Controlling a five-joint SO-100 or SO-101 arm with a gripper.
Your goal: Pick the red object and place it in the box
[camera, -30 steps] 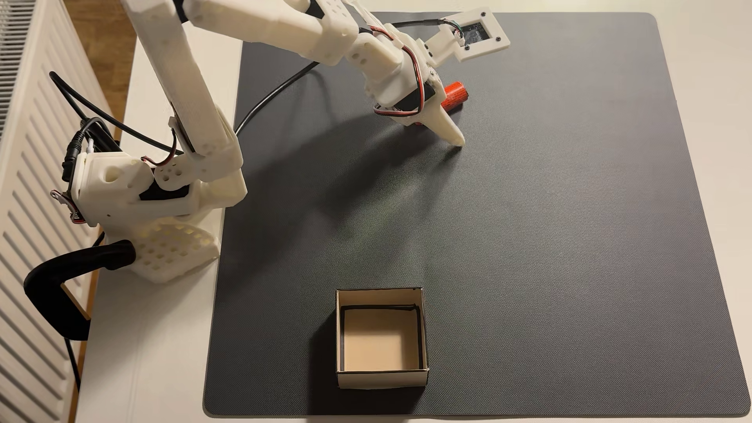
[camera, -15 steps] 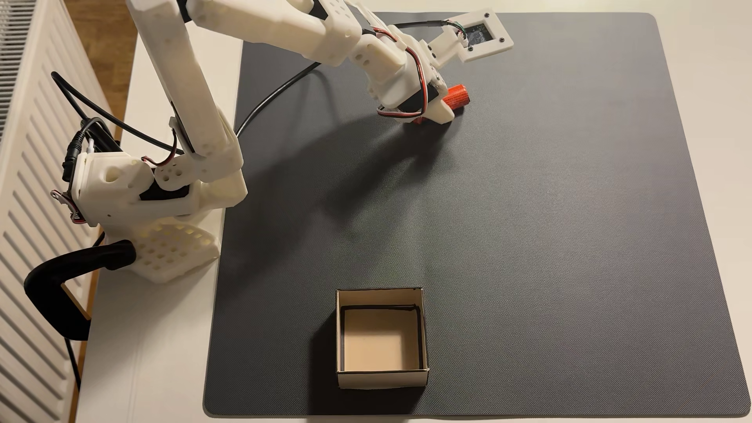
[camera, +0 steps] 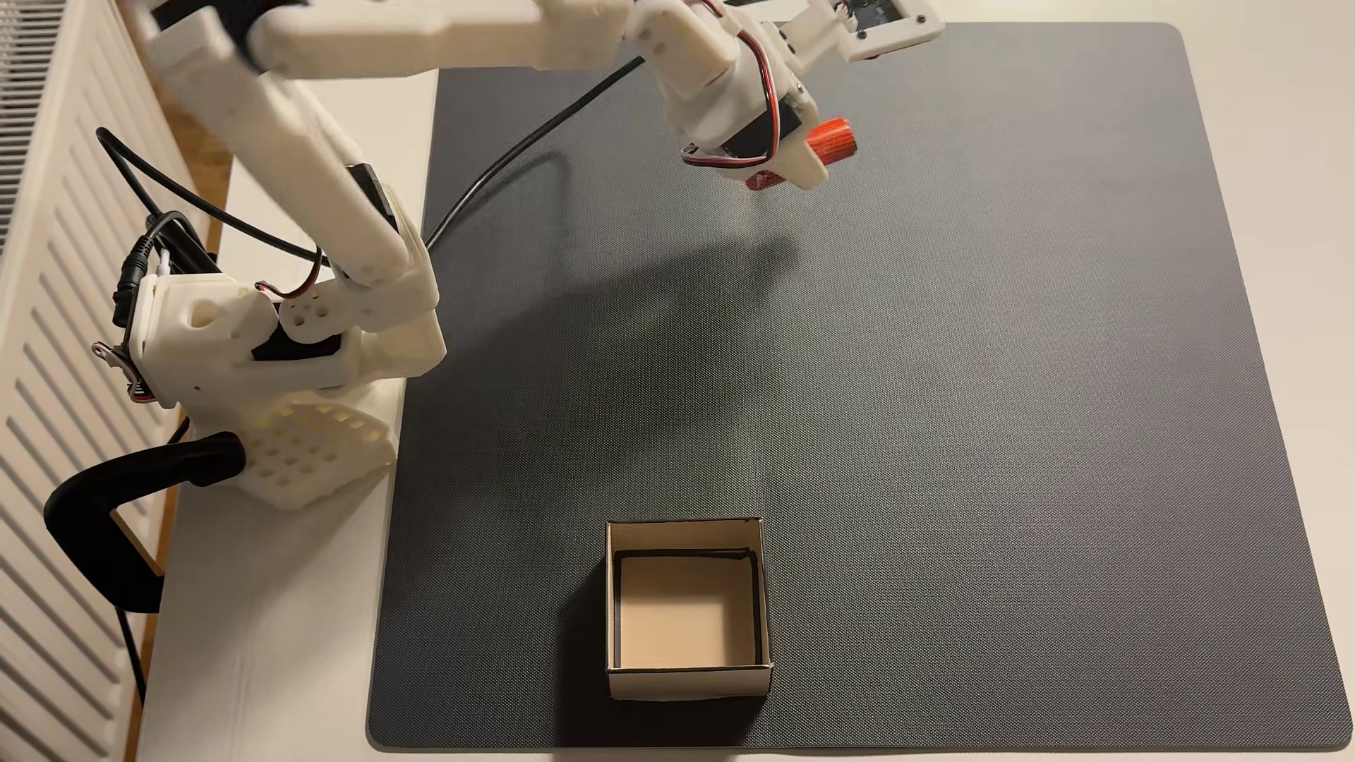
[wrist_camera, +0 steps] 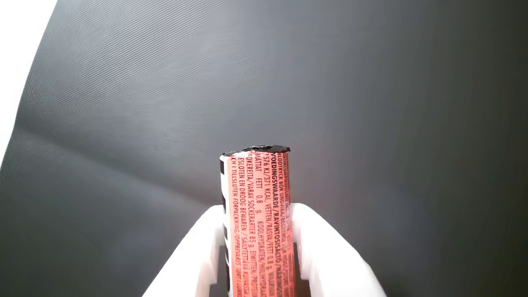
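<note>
The red object point(wrist_camera: 258, 214) is an orange-red cylinder with fine black print and a dark flat far end. In the wrist view it sticks out between my white fingers point(wrist_camera: 330, 255), and my gripper point(wrist_camera: 256, 210) is shut on it. In the fixed view the red object point(camera: 832, 141) hangs above the dark mat at the upper middle, its shadow well below it. My gripper point(camera: 806, 165) holds it near the mat's far edge. The box point(camera: 762, 597), tan cardboard with a black-edged base, stands open and empty at the mat's near edge.
A dark textured mat point(camera: 1026, 439) covers most of the white table. The arm's base point(camera: 278, 366) is clamped at the left edge, with a black cable point(camera: 498, 176) trailing onto the mat. A white radiator point(camera: 51, 366) lines the left side.
My gripper closed on the red object and lifted it off the mat. The arm rose and swung slightly toward the far edge, and its shadow separated from it.
</note>
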